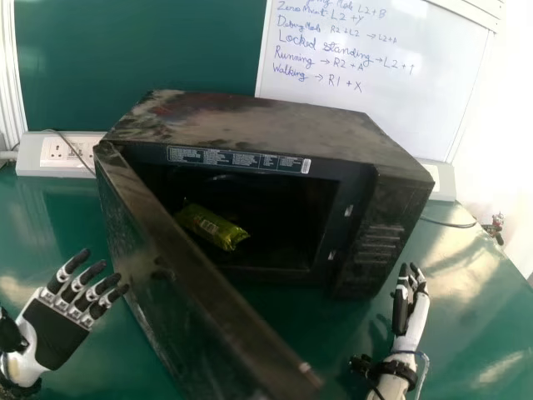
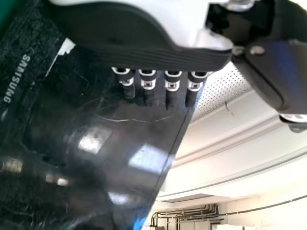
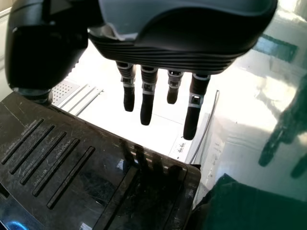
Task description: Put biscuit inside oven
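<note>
Biscuit packet (image 1: 212,227) inside oven (image 1: 258,123), centre of frame, left hand (image 1: 57,329) at lower left, fingers spread wide, right hand (image 1: 411,321) at lower right, fingers straight, open

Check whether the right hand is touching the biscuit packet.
Apart: the head view shows the biscuit packet lying inside the microwave and the right hand outside it, near its front right corner.
</note>
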Controlling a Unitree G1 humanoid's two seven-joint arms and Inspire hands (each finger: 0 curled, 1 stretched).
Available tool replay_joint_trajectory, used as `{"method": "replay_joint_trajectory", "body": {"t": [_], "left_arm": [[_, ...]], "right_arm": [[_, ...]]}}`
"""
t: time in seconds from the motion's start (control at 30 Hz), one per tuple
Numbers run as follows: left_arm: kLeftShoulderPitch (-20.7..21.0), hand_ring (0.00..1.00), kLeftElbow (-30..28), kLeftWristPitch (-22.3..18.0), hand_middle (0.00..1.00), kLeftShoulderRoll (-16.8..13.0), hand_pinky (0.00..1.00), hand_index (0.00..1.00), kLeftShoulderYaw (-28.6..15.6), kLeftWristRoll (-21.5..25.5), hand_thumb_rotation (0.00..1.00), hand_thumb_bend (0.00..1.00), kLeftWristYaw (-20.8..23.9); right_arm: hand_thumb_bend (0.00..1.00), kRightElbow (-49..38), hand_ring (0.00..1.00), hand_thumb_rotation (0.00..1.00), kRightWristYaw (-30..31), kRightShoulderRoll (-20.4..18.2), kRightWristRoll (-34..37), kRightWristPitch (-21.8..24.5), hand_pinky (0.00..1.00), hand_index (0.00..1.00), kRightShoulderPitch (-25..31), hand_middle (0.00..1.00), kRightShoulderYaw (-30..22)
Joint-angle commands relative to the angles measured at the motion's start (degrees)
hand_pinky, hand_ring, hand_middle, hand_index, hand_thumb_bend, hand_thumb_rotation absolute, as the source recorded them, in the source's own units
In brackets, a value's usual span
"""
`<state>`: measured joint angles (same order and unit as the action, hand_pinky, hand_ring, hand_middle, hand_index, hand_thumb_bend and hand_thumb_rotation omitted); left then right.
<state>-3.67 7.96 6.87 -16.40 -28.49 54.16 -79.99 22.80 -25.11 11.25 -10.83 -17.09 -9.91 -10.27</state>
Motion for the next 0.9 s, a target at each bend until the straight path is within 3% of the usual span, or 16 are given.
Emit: {"method": "replay_joint_trajectory", "body": {"t": [0.0, 0.4, 0.6, 0.7, 0.8, 0.87], "left_arm": [[0.65, 0.27, 0.72, -0.6, 0.34, -0.13, 0.0, 0.21, 0.53, -0.65, 0.78, 0.0, -0.34], [1.34, 0.26, 1.16, -0.08, 0.32, -0.04, 0.0, 0.18, 1.35, -0.78, 0.81, 0.0, 0.53], [1.93, 0.28, 0.31, -3.16, 0.34, 0.51, 0.0, 0.21, 2.27, -3.45, 0.8, 0.0, 1.99], [2.26, 0.28, 0.02, -6.26, 0.36, 0.65, 0.0, 0.24, 3.14, -6.4, 0.72, 0.0, 3.75], [2.33, 0.3, -0.65, -11.82, 0.38, 1.57, 0.05, 0.32, 3.82, -10.91, 0.48, 0.0, 7.58], [2.39, 0.31, -0.95, -12.2, 0.41, 1.23, 0.05, 0.37, 4.75, -12.37, 0.27, 0.0, 9.5]], "right_arm": [[0.83, 0.16, 0.74, 1.0, -0.23, -0.63, -0.42, 0.49, 0.64, 0.92, 0.63, 0.83, 0.13], [0.82, 0.11, 0.74, 1.0, -0.28, -0.72, -0.2, 0.23, 0.62, 0.9, 0.75, 0.83, -0.03], [0.82, 0.72, 0.74, 1.0, -0.18, -0.52, -0.09, -0.35, 0.63, 0.91, 0.65, 0.83, -0.11], [0.82, 0.88, 0.74, 1.0, -0.49, -0.43, -0.36, -0.13, 0.64, 0.91, 0.52, 0.83, -0.15], [0.83, 0.7, 0.74, 1.0, -0.91, -0.55, -0.6, 0.25, 0.63, 0.9, 0.48, 0.83, -0.17], [0.83, 0.7, 0.74, 1.0, -1.12, -0.69, -0.43, 0.03, 0.63, 0.89, 0.49, 0.83, -0.26]]}}
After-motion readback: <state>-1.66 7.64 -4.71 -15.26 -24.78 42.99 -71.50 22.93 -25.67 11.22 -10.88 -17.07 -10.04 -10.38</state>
